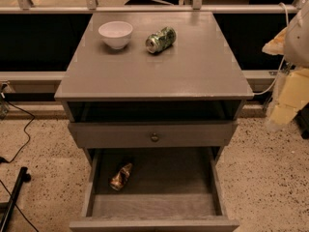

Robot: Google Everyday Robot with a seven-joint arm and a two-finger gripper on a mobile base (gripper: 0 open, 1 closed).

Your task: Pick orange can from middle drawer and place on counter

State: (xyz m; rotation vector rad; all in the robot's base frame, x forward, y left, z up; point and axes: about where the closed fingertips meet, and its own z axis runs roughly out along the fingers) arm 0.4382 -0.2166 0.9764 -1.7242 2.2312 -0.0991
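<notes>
Middle drawer (154, 204) | orange can (120, 176) on side, axis diagonal | gripper (292, 92) far right

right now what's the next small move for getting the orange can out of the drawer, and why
Probably bring the end effector, which is at the far right, down over the open middle drawer toward its left side. The orange can lies on its side there near the left wall, ungrasped, and the drawer is already pulled out, so nothing needs opening first.

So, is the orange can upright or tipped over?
Tipped over: the orange can lies on its side on the floor of the middle drawer. The gripper is at the right edge.
</notes>
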